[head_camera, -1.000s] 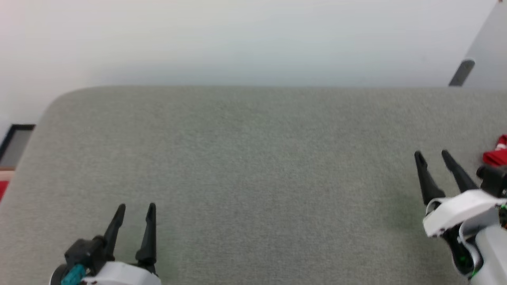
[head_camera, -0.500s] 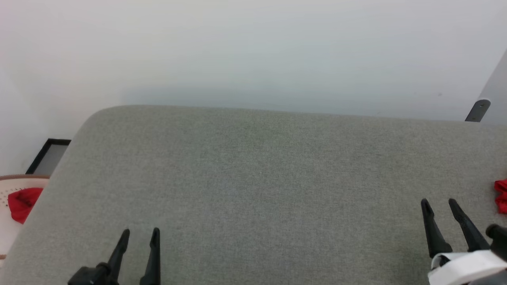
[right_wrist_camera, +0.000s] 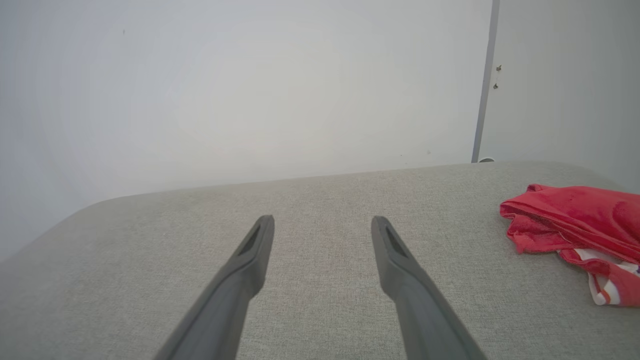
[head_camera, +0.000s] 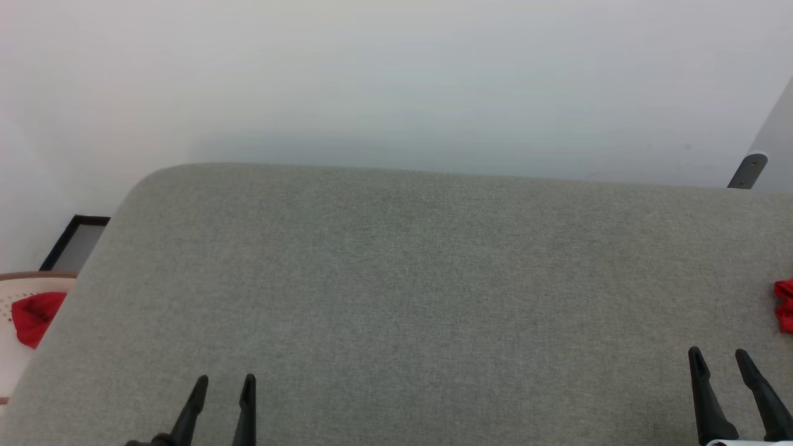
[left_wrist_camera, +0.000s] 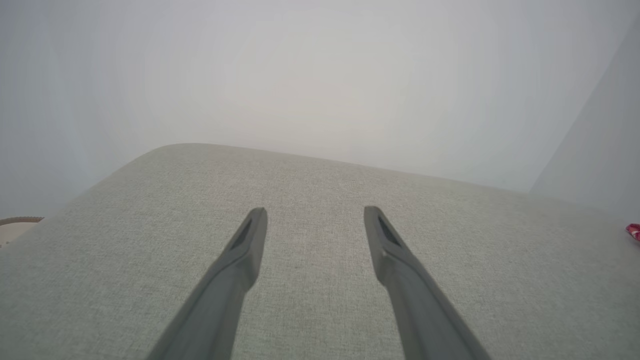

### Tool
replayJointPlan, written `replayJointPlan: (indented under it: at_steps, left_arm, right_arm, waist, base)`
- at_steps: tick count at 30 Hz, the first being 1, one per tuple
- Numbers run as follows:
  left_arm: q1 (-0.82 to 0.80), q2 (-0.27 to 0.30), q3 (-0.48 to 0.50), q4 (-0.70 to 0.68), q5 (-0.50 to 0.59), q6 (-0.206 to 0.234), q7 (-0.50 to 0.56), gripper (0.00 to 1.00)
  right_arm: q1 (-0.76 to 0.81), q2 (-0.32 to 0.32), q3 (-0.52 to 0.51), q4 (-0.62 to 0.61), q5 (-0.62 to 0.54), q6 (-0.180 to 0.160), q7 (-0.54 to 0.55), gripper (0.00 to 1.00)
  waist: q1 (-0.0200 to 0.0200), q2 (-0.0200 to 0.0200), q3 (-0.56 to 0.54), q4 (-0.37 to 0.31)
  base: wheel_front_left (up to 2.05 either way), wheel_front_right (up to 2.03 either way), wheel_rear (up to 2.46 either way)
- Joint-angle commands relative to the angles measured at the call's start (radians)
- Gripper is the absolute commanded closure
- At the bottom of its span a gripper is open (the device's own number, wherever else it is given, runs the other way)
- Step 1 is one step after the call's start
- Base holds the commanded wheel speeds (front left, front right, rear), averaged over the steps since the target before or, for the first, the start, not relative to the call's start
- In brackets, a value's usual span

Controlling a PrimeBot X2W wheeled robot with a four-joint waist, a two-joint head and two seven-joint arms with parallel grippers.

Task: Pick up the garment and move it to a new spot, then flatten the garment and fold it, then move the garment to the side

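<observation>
Both grippers raised and empty, red shirt off at the right edge.

Nearest, at the lower left of the head view: left gripper point(head_camera: 225, 381) with two long dark fingers, jaws spread wide, gripping nothing, poised well above the grey fabric-covered tabletop point(head_camera: 396, 279). Same story at the lower right: right gripper point(head_camera: 717, 354), jaws wide, nothing between them, probably held so for a free reach either way. Further out on the right, well apart from the left gripper and nearer the right one: the garment point(right_wrist_camera: 570, 220), a bright red soft shirt, bunched loosely on the tabletop, white red-striped sleeve end point(right_wrist_camera: 607, 290) poking out. Fits a heap awaiting pickup, or equally a bundle set aside after folding; impossible to call. Off the left edge, a small plain red cloth scrap point(head_camera: 34, 313) in a pale perforated basket point(head_camera: 7, 297). Beyond, a plain pale wall point(head_camera: 396, 80).
</observation>
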Motion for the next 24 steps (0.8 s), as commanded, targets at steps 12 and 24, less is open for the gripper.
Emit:
replayJointPlan:
  at_steps: [12, 24]
  left_arm:
    - [0.004, 0.011, -0.008, -0.01, -0.001, -0.002, 0.001, 0.0]
    - [-0.012, 0.007, -0.002, -0.01, 0.009, -0.002, 0.001, 0.0]
  right_arm:
    - [0.041, 0.038, -0.032, -0.076, -0.025, -0.001, 0.034, 0.0]
    - [0.025, 0.039, -0.032, -0.07, -0.013, -0.001, 0.027, 0.0]
  waist:
    - [0.0, -0.0001, 0.008, -0.002]
    - [0.0, -0.0001, 0.012, -0.003]
  base:
    - [0.0, 0.0, 0.0]
    - [0.0, 0.0, 0.0]
